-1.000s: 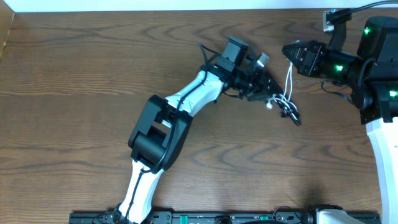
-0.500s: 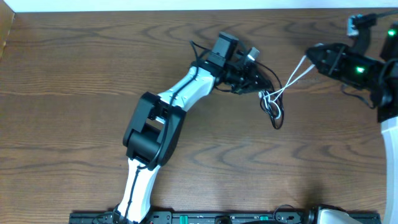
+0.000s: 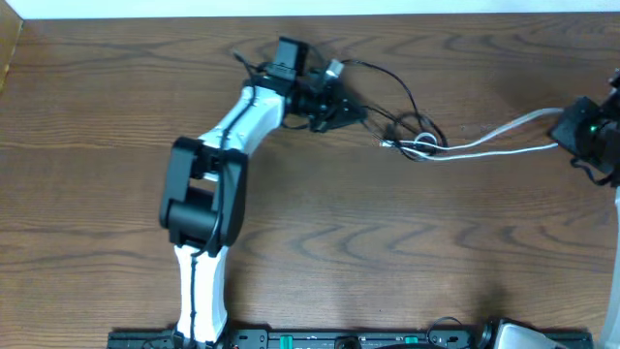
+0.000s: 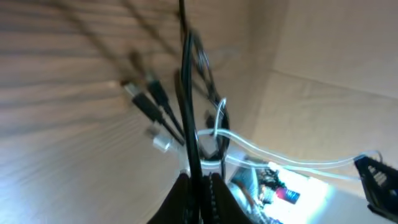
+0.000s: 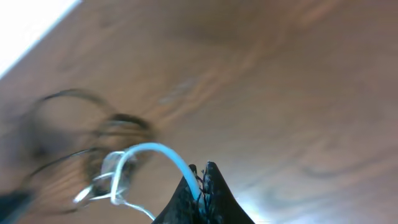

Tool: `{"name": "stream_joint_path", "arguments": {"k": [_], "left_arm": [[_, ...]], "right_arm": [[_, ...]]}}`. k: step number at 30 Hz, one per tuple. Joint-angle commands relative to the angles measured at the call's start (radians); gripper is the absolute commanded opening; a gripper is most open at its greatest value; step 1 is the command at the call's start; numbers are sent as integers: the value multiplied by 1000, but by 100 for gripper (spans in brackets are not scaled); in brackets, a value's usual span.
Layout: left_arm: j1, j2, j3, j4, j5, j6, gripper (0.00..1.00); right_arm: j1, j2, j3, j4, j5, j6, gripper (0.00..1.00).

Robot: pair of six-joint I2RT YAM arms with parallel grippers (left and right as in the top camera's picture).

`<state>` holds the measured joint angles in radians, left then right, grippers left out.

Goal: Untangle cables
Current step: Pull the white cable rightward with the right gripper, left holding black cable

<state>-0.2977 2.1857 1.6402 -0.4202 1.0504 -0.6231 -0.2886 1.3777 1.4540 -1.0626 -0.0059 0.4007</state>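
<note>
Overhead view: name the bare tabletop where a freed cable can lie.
Free: on the brown wooden table, the wide stretch below the thin white cable, right of the white-and-black left arm; also the far-left strip beside that arm. Crowded: the top middle, where the thin black cable tangles with the white one.

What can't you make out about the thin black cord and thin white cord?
- Overhead: the tangle of thin black cord and thin white cord is too small to trace.
- Wrist views: crossings blurred.
- Overhead: right arm cut off by the right edge.
</note>
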Motion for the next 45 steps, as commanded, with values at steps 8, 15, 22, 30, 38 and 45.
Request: {"name": "stream_joint_path", "arguments": {"k": [8, 15, 22, 30, 38, 45], "left_arm": [[19, -260, 0, -288, -376, 249, 7], [29, -389, 0, -329, -511, 272, 7], [104, -488, 0, -412, -600, 285, 7], [225, -487, 0, -500, -610, 365, 7], [235, -487, 0, -507, -688, 369, 7], [255, -486, 0, -549, -907, 368, 7]], "right_arm": [[-39, 198, 18, 29, -291, -270, 1], [-76, 275, 18, -9, -186, -107, 1], [-222, 328, 18, -2, -158, -79, 1], [-340, 363, 18, 11, -206, -114, 1], [-344, 369, 18, 58, -431, -261, 1], [-381, 369, 18, 67, -266, -107, 1]]}}
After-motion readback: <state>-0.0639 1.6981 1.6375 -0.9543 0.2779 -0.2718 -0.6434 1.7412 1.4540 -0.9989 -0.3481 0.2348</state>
